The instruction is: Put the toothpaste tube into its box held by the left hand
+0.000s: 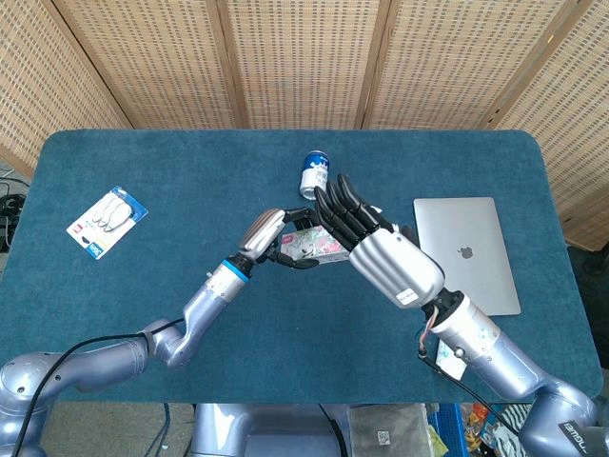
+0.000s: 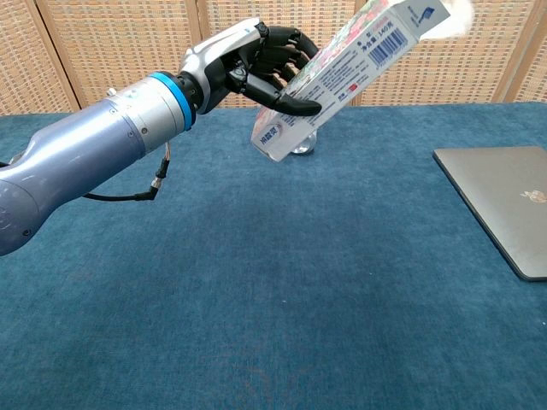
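Mid-frame, above the tabletop [image 1: 143, 286]: left robot hand [image 1: 269, 234] clamped on the box [image 2: 342, 73], tilted, open end up toward the right. Right robot hand [image 1: 366, 238] just right of it, fingers spread, holding nothing visible. The toothpaste tube itself is not visible; probably already inside the box, though that mouth is hidden. Keep the box steady; press the end home along its axis.

Blue carpeted table [image 1: 143, 162] fills scene, corners rounded. Behind table, woven rattan folding screen [image 1: 295, 57], wooden-framed panels, spans full width. Beyond table's right edge, strip of grey floor [image 1: 588, 286]. Light even and bright, soft shadows on table.
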